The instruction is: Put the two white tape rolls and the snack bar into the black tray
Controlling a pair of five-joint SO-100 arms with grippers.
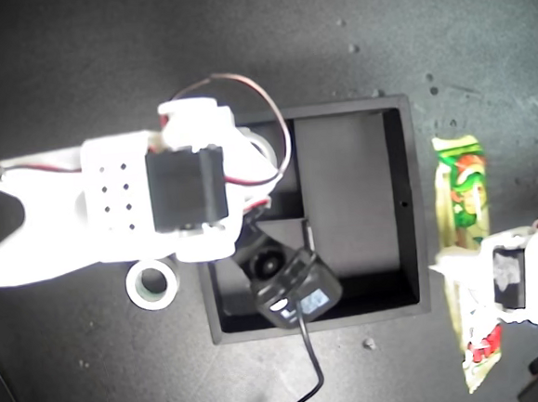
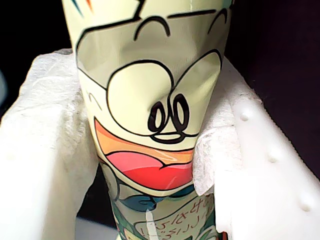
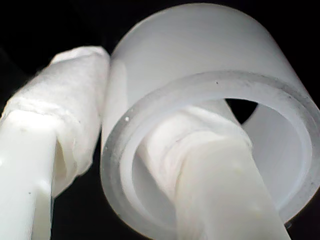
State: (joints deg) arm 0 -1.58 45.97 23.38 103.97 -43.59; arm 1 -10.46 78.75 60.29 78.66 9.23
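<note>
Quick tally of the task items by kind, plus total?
Tape rolls: 2, one in my second claw, one on the table
Snack bar: 1, in my first claw
Tray: 1
Total: 4

The snack bar [image 2: 150, 125] wrapper bears small Japanese print, unreadable.

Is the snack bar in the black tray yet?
No. The snack bar lies outside the black tray, pinched by my first gripper.
</note>
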